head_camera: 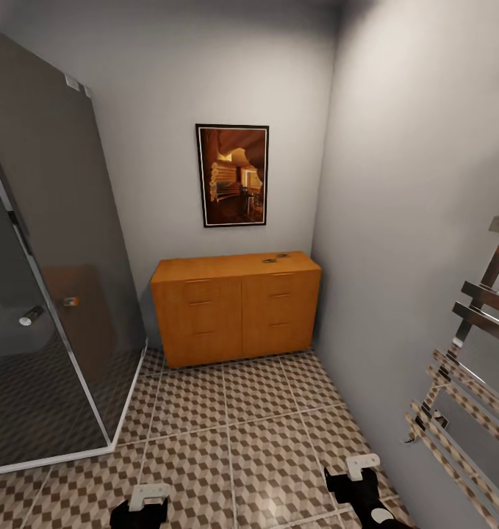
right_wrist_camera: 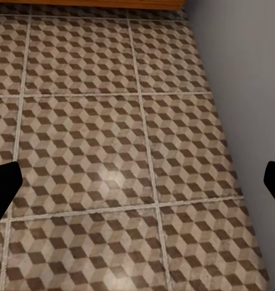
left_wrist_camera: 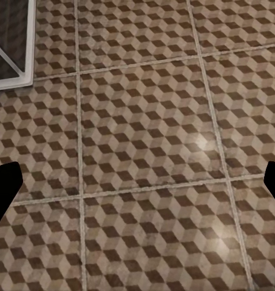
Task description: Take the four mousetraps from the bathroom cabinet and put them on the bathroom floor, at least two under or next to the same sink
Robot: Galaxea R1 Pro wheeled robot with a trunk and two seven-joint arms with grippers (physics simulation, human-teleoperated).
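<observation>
The orange-brown cabinet (head_camera: 236, 308) stands against the far wall with all its drawers closed. Two small dark mousetraps (head_camera: 270, 259) (head_camera: 283, 256) lie on its top near the right end, too small to make out in detail. The cube-patterned bathroom floor (head_camera: 264, 441) stretches between me and the cabinet. My left arm (head_camera: 148, 505) and right arm (head_camera: 361, 477) hang low at the near edge, far from the cabinet. Over bare tiles, the left gripper (left_wrist_camera: 137, 188) is open, and so is the right gripper (right_wrist_camera: 137, 185), which is far from the cabinet's base (right_wrist_camera: 88, 3). The sink is out of view.
A grey glass shower enclosure (head_camera: 51, 294) with a white kerb fills the left side. A chrome towel rail (head_camera: 462, 397) juts from the right wall close to my right arm. A framed picture (head_camera: 232, 175) hangs above the cabinet.
</observation>
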